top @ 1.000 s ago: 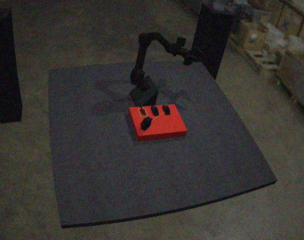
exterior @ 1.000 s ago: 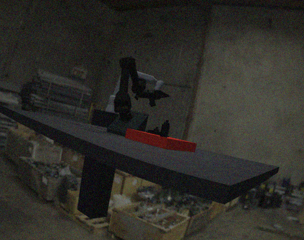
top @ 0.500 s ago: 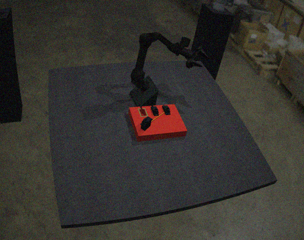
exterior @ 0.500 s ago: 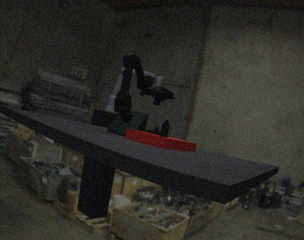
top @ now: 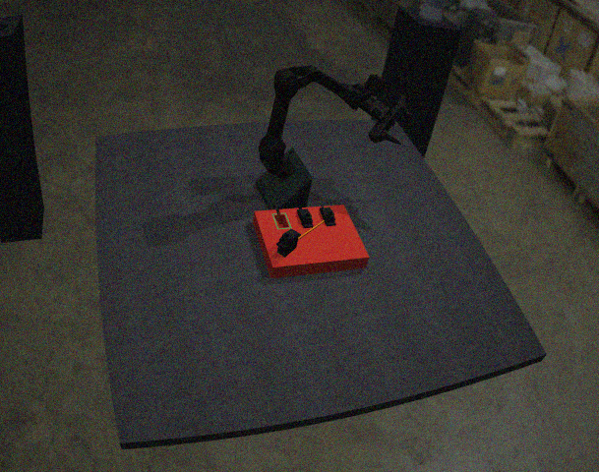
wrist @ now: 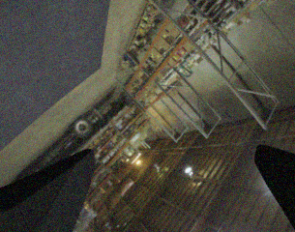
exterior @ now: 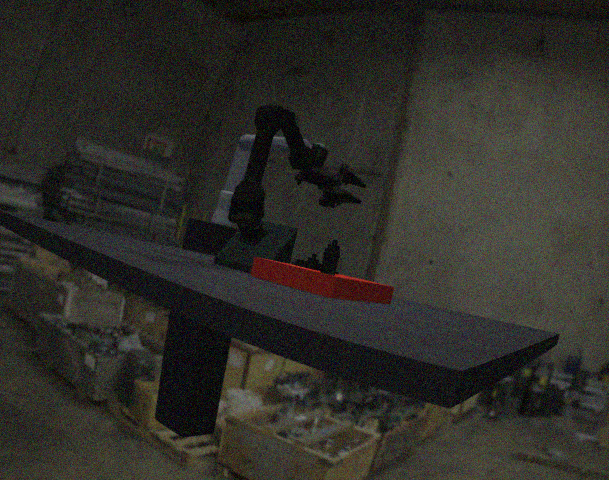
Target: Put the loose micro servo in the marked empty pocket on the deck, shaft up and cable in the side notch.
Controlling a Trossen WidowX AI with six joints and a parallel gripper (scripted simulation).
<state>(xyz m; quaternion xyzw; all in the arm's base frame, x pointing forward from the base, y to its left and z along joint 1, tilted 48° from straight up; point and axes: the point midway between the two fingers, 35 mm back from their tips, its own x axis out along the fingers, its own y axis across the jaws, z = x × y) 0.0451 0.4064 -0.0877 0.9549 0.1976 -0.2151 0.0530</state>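
The loose micro servo [top: 288,242] [exterior: 331,257] is black. It stands on the red deck [top: 334,246] [exterior: 294,276], in front of the marked pocket [top: 281,221], and rises above the other servos in the exterior view. Its orange cable [top: 311,229] runs over the deck toward the far right servo. The pocket has a light green outline and shows empty red inside. The servo's exact tilt and shaft direction are too dark to tell. My gripper [top: 400,126] [exterior: 362,192] [wrist: 176,156] is open and empty, high above the table and well away from the servo and deck.
Two black servos [top: 304,216] [top: 328,215] sit in the deck to the right of the pocket. The arm's base [top: 285,185] [exterior: 257,245] stands just behind the deck. The dark table [top: 309,345] [exterior: 397,330] carries both. The wrist view shows mostly the room and a table corner.
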